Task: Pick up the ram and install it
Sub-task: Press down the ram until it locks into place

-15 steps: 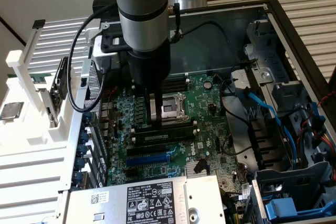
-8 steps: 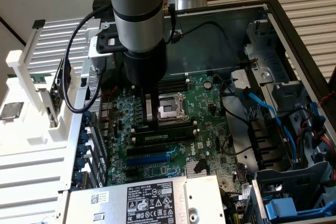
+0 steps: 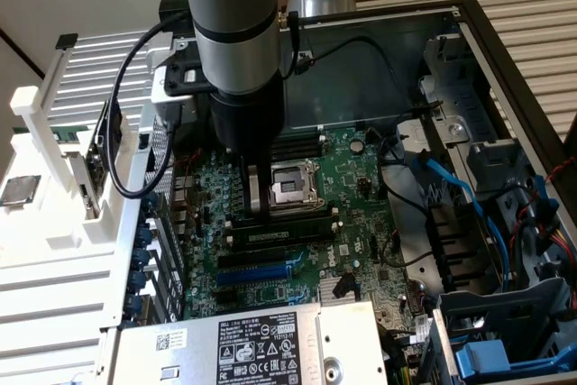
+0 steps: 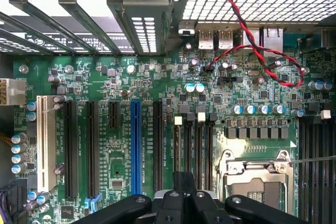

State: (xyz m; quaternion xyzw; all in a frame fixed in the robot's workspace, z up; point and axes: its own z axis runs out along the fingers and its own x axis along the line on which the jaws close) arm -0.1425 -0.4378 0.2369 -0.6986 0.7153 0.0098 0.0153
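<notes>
Inside an open computer case lies a green motherboard (image 3: 361, 178). A long dark stick, seemingly the ram (image 3: 293, 220), stands in the memory slot beside the CPU socket (image 3: 293, 185), between white latches. My gripper (image 3: 255, 207) points straight down with its tips at the stick's top edge, near its end on the exterior view's left; whether they touch it I cannot tell. In the wrist view the gripper (image 4: 184, 184) is shut, nothing showing between its fingers, above the black memory slots (image 4: 193, 150).
A blue expansion slot (image 3: 261, 270) (image 4: 135, 145) lies beyond the memory slots. The power supply (image 3: 243, 344) sits at the front, drive cages and blue cables (image 3: 460, 191) on the exterior view's right, a white rack (image 3: 54, 223) on its left. Red-black wires (image 4: 252, 45) loop over the board.
</notes>
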